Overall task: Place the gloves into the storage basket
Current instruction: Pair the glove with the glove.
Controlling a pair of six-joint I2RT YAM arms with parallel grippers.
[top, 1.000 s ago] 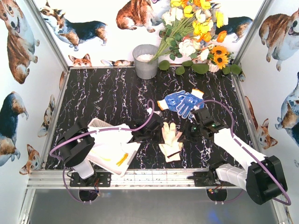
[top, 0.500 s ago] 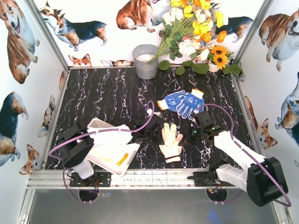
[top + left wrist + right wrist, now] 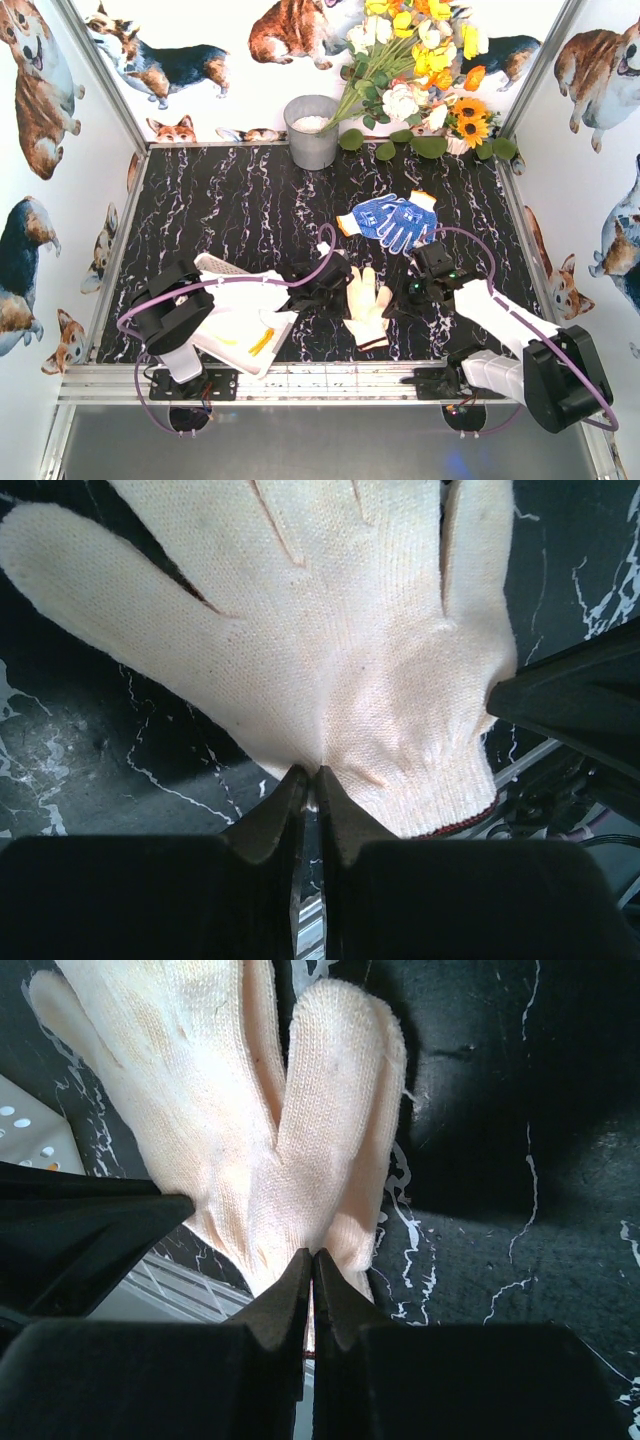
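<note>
Centrally, cream knit glove [image 3: 366, 303] on black marbled worktop [image 3: 240, 210], left hand [image 3: 308, 780] and right hand [image 3: 312, 1260] each pinched closed on its opposite edges, white slotted plastic basket [image 3: 218, 266] just left, blue dotted gloves [image 3: 390, 218] behind.

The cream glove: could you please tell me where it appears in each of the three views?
Top external: the cream glove just below centre, between the left gripper and right gripper.
Left wrist: upper middle, its edge pinched in the shut jaws.
Right wrist: upper left, pinched in the shut jaws.
Shared landmark: the black marbled table.
</note>
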